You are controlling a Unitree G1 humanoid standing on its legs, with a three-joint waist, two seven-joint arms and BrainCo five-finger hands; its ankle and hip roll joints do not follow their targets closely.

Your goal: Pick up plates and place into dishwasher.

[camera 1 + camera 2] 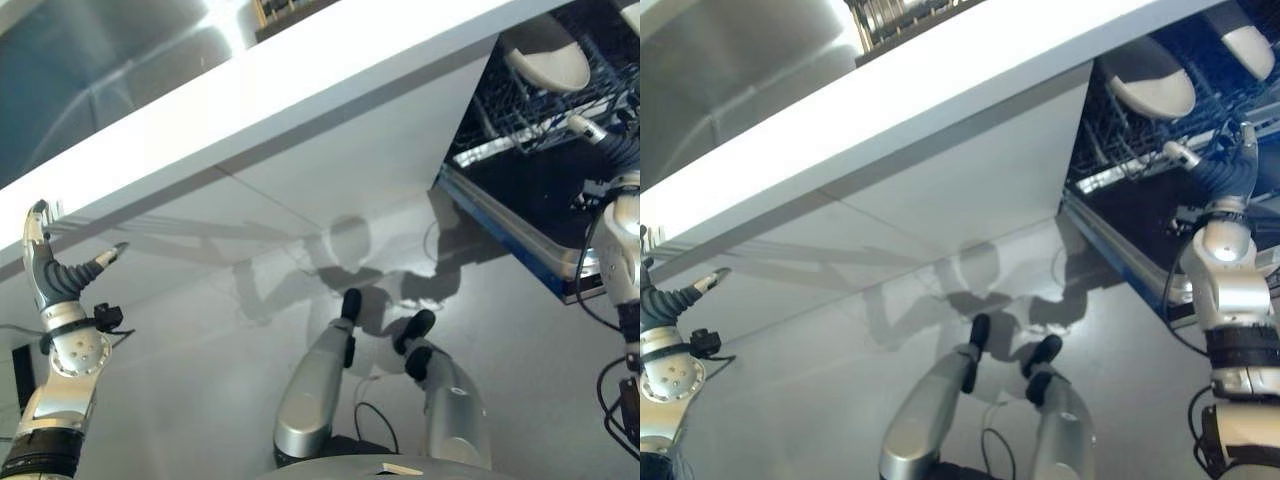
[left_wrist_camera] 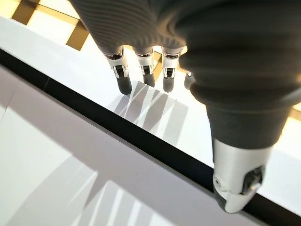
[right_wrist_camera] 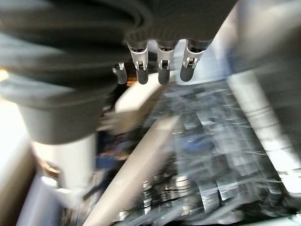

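Note:
Two white plates (image 1: pixel 1145 80) (image 1: pixel 1248 45) stand in the wire rack (image 1: pixel 1230 105) of the open dishwasher at the far right; one plate (image 1: pixel 545 50) also shows in the left eye view. My right hand (image 1: pixel 1225 175) is raised in front of the rack, fingers straight and holding nothing. Its wrist view looks past the fingers (image 3: pixel 162 70) at a blurred white plate (image 3: pixel 136 106) and the rack (image 3: pixel 211 155). My left hand (image 1: pixel 50 270) hovers at the lower left by the counter's edge, open and empty, with its fingers (image 2: pixel 146 75) over the white counter.
The dishwasher's door (image 1: pixel 1130 215) hangs open, dark with a blue and silver edge, jutting over the floor (image 1: pixel 200 350). A long white counter (image 1: pixel 300 90) runs across the view, with a steel sink (image 1: pixel 100 60) at the upper left. White cabinet fronts (image 1: pixel 350 160) lie below it.

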